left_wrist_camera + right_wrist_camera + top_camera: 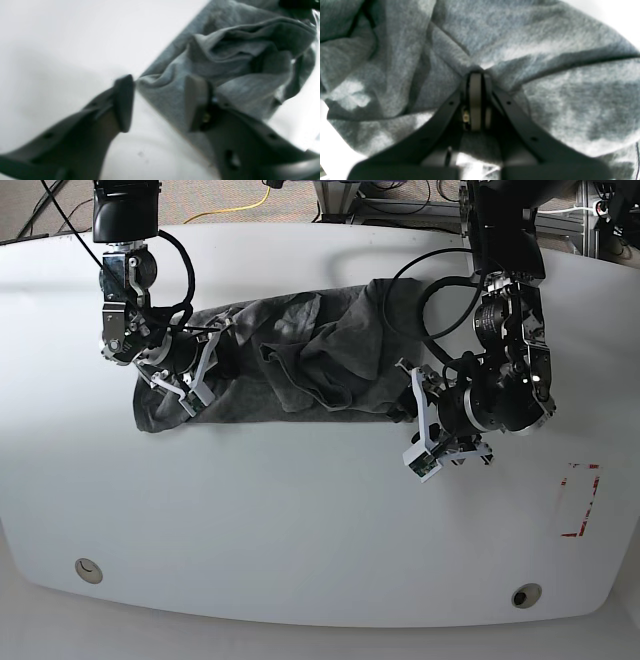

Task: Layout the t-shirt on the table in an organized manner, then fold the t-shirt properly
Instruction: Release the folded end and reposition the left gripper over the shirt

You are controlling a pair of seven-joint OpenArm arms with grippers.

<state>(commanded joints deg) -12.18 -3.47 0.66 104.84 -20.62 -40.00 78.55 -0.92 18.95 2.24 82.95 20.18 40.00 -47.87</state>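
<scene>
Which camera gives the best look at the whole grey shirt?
The base view: the t-shirt shows complete, bunched on the table. The right wrist view shows only cloth pinched by the right gripper; the left wrist view one blurry end.

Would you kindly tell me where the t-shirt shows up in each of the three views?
Left wrist: t-shirt fills the upper right, behind the open left end effector.
Right wrist: it fills nearly the whole picture, pinched by the right end effector.
Base: a crumpled band, upper centre.
Shared landmark: the white table.
</scene>
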